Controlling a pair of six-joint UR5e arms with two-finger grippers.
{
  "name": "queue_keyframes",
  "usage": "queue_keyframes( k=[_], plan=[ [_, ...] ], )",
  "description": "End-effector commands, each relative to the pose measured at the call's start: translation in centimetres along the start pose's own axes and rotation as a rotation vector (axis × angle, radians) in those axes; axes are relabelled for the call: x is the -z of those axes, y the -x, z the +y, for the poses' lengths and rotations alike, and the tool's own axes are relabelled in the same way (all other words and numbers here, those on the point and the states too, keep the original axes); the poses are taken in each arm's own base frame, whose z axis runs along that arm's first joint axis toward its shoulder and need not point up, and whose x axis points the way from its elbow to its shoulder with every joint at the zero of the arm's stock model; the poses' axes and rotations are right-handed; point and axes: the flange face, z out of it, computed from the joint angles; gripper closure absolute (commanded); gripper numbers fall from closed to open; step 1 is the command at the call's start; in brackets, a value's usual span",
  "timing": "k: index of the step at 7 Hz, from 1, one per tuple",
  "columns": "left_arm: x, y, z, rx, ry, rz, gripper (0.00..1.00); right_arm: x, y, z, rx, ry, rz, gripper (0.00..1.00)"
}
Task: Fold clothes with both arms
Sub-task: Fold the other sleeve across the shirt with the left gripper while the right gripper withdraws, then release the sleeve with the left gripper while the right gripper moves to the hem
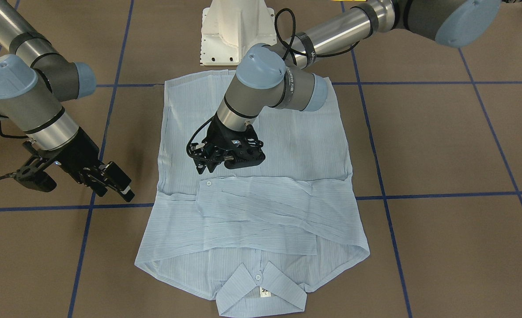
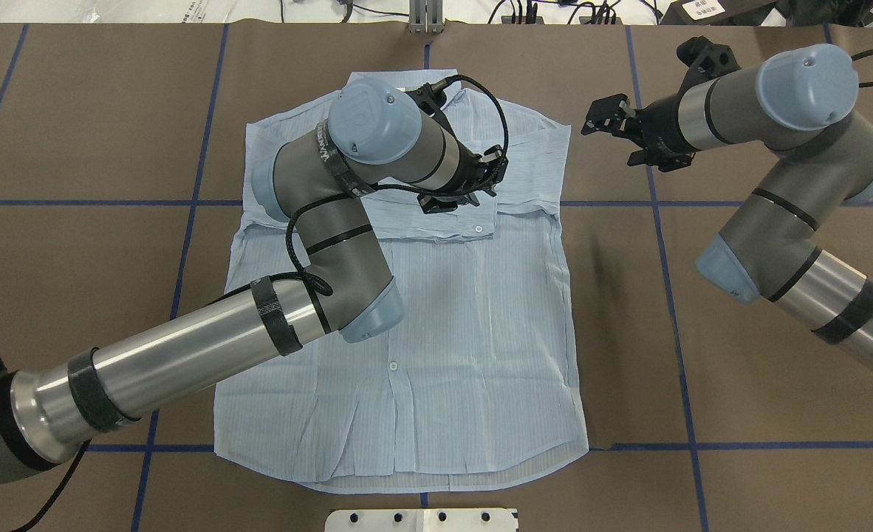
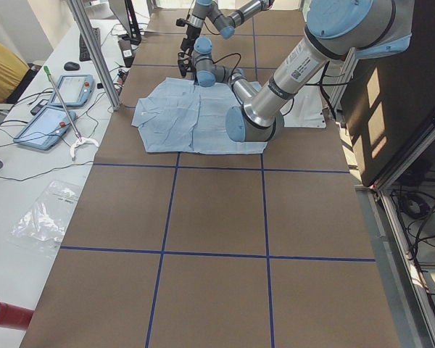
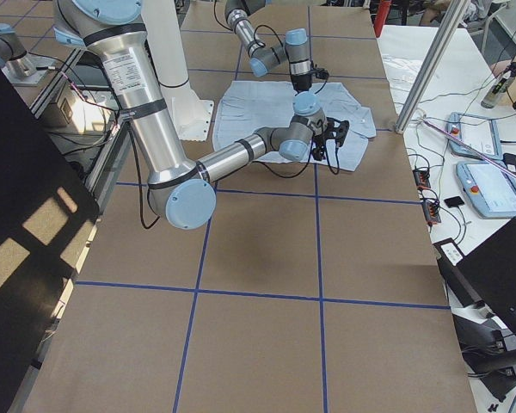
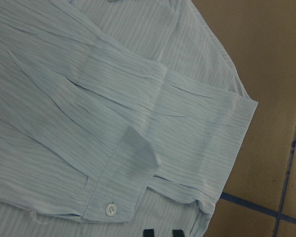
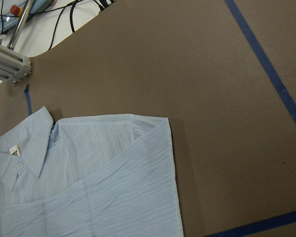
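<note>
**A:** What was on the left?

**B:** The left arm [image 2: 185, 362] extended from the near left corner, out over the shirt [image 2: 473, 325]. The shirt lay flat on the table [image 2: 739, 369], front up and buttoned. Its hem was next to the base [image 2: 422, 519] and its collar [image 1: 261, 287] at the far end.

**A:** And that arm's gripper?

**B:** The left gripper [image 2: 455, 196] hung over the chest, right by a buttoned cuff [image 5: 113, 197]. In the wrist view its fingertips [image 5: 148, 232] stood apart with nothing between them. They were clear of the cloth.

**A:** The middle of the shirt?

**B:** The sleeves [image 1: 261, 207] were folded across the chest in one wrinkled band, one over the other, below the collar.

**A:** And to the right?

**B:** The right gripper [image 2: 617, 133] was off the shirt, above bare table and just beside the far shoulder corner. Its jaws were apart and held nothing. The right arm [image 2: 798, 222] came in from the right edge, bent at the elbow.
</note>
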Motion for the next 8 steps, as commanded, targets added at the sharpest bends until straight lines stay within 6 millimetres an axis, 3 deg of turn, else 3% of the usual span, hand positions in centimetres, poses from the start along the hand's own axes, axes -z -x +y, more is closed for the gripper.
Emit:
queue_keyframes(
  k=[1, 2, 3, 4, 6, 7, 8],
  plan=[
    [1.5, -0.5, 0.5, -0.005, 0.003, 0.025, 0.00, -0.1, -0.3, 0.8, -0.001, 0.011, 0.003, 0.00],
    [3.3, 2.8, 0.6, -0.023, 0.006, 0.038, 0.00, -0.9, 0.7, 5.0, 0.021, 0.069, -0.003, 0.00],
    [5.7, 6.2, 0.8, -0.056, 0.009, 0.055, 0.00, -1.9, 0.5, 9.5, 0.038, 0.133, 0.032, 0.00],
    [8.1, 9.6, 1.0, -0.134, 0.009, 0.063, 0.00, -1.4, 2.2, 13.5, 0.036, 0.151, 0.069, 0.00],
    [8.9, 14.3, -0.4, -0.135, -0.008, 0.021, 0.00, -0.2, 3.1, 23.9, 0.017, 0.135, 0.187, 0.00],
    [9.1, 15.7, -1.6, -0.205, -0.024, 0.000, 0.00, 1.0, 3.3, 28.2, -0.030, 0.149, 0.261, 0.02],
    [9.1, 16.6, -2.3, -0.252, -0.030, -0.014, 0.00, 1.2, 1.7, 31.9, -0.024, 0.141, 0.307, 0.07]
  ],
)
